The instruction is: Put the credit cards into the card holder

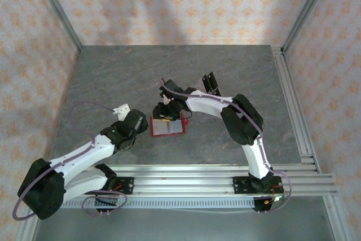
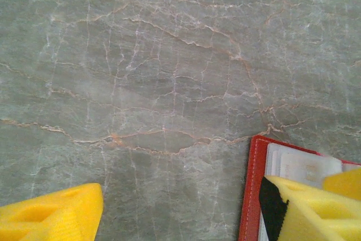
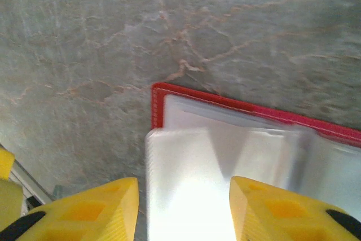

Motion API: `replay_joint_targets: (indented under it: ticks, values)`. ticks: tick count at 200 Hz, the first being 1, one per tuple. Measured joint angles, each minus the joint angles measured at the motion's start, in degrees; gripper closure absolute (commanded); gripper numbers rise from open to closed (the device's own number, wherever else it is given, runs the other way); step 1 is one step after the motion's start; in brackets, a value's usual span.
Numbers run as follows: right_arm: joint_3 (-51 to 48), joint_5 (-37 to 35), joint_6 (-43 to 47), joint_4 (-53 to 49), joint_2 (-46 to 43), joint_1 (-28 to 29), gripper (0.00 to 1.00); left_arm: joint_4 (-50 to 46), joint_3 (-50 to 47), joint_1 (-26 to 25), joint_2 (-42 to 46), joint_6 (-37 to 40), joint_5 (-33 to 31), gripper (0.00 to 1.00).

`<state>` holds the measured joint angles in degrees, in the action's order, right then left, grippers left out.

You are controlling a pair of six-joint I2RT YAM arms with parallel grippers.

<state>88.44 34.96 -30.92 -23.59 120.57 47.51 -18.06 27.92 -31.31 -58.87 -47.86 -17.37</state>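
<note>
Right gripper (image 3: 183, 196): part open over the holder's pale pages (image 3: 192, 156), holding nothing.
Card holder (image 3: 225, 104): lies open, just ahead of and under that gripper.
Left gripper (image 2: 181, 196): spread wide, one finger (image 2: 316, 207) over the holder's red edge.

Lab test cell: aluminium rails (image 1: 225, 176), wallpapered walls (image 1: 169, 4).

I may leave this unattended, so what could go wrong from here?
1. The right hand is open over the pages of the card holder, with no credit card in it; pushed on, it may bend a page.
2. Just one finger of the left hand reaches over the card holder, so a push could slide or turn it.
</note>
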Motion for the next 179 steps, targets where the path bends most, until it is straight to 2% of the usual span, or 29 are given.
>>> replay_joint_targets:
  ticks: [35,66,114,148,179]
  values:
    - [5.25,1.25,-0.20,-0.68,3.54,0.90,0.54,-2.47,0.00,0.70,4.04,0.00,-0.72,0.25]
    - [9.09,2.19,0.31,-2.95,6.38,0.92,0.54,-3.98,0.15,0.72,4.24,0.66,-0.87,0.25]
    - [9.99,1.62,1.70,-6.45,2.75,-2.60,0.54,-4.33,1.29,0.72,1.92,3.02,0.00,0.25]
    - [10.40,-3.02,5.66,-10.75,-5.51,-10.16,0.55,-2.27,5.16,0.72,-6.21,6.32,3.91,0.26]
    - [16.26,-12.72,13.29,-19.54,-6.69,-14.60,0.57,0.35,10.34,0.11,-14.91,9.09,6.43,0.26]
